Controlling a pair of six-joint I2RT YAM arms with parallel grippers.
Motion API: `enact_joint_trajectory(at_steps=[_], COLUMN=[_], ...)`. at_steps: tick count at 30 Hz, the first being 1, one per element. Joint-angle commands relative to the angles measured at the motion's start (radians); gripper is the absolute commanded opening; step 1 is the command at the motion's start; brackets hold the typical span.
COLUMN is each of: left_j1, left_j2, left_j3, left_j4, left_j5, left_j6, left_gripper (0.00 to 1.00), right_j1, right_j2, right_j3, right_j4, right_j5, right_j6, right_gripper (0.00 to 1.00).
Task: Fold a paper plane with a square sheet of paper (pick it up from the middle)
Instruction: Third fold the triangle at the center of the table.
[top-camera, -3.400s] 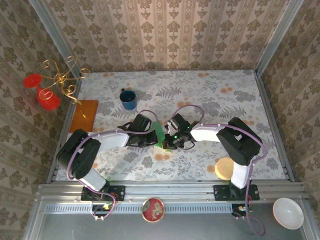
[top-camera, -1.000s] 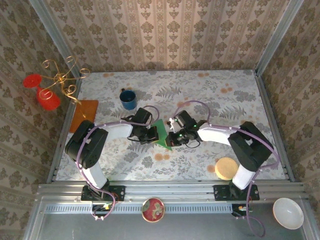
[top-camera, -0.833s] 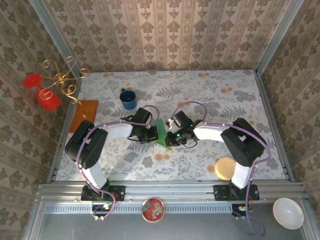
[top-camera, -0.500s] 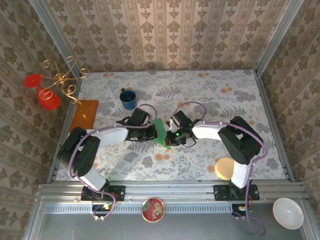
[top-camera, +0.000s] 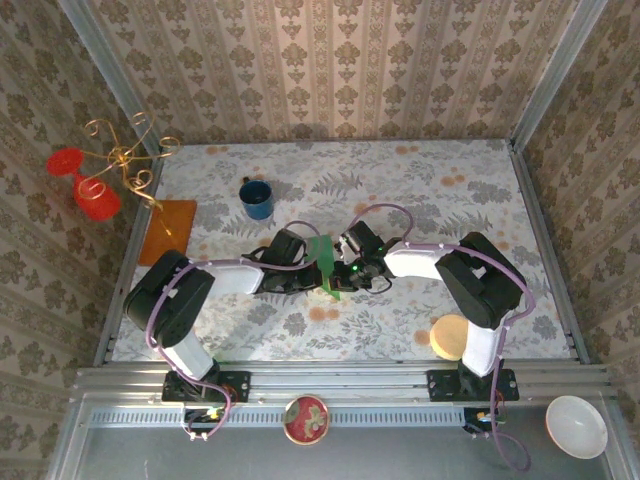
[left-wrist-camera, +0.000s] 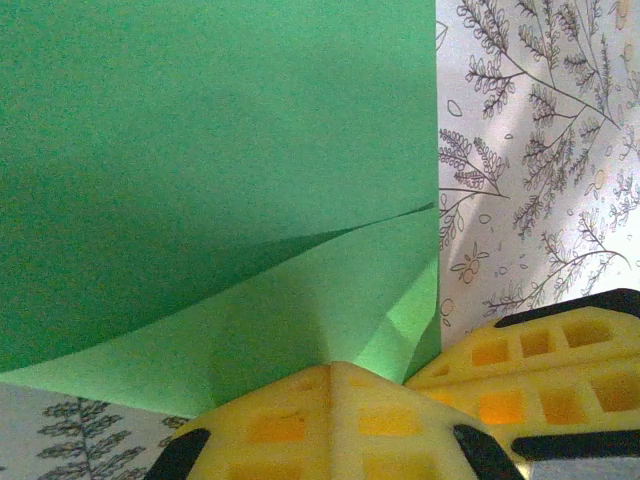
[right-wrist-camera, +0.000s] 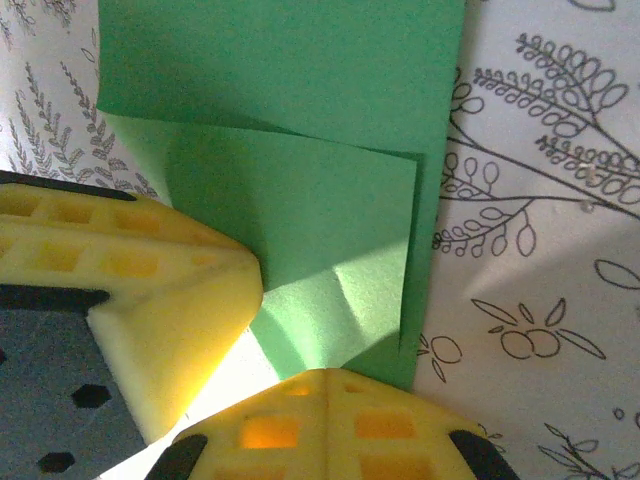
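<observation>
A: Flowered cloth over the table (top-camera: 480, 200), patterned wallpaper behind and at both sides. Where is the green sheet (top-camera: 323, 258)?

B: Centre of the overhead frame, showing as a narrow green strip between the two arms, which reach in from left and right and meet there. Whether it touches the cloth I can't tell.

A: Is it flat?

B: No, it's folded. In the left wrist view a broad green face fills the upper left, and a lighter flap is creased across below it, running down to a corner at the lower middle.

A: And the left hand (left-wrist-camera: 398, 362)?

B: Closed, pinching that lower corner of the sheet between its yellow fingers (left-wrist-camera: 300, 430) at the bottom of the frame.

A: The right hand (right-wrist-camera: 255, 345)?

B: Closed on the sheet as well. Its fingers come in together from the bottom edge, at a layered corner of green paper, and the left hand comes in from the lower left. Above, a folded flap lies over the larger face, its edge slanting across the upper half.

A: Anything else on the table?

B: A blue mug (top-camera: 256, 198) up and left of the sheet, well apart from it. There is an orange-brown sheet (top-camera: 168, 230) at the left edge, below a gold wire stand (top-camera: 125, 158) with red glasses (top-camera: 95, 200), and a tan disc (top-camera: 450, 337) at lower right beside the right arm.
</observation>
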Motion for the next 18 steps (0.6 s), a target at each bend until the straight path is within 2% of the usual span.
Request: enact_joint_trajectory(at_steps=[1, 12, 18], left_j1=[0.052, 0.266, 0.268], left_j2=[0.006, -0.068, -0.15], left_j3=[-0.055, -0.002, 0.015], left_j4=[-0.028, -0.209, -0.236], left_j5=[-0.048, -0.046, -0.002], left_j6=[0.015, 0.13, 0.098], left_gripper=[0.03, 0.04, 0.06], right_j1=[0.001, -0.004, -0.004], right_j2=[0.077, 0.064, 0.012], right_j3=[-0.038, -0.057, -0.058], right_j4=[-0.168, -0.168, -0.081], right_j5=[0.122, 0.13, 0.044], right_j6=[0.003, -0.009, -0.027], right_gripper=[0.01, 0.0, 0.03])
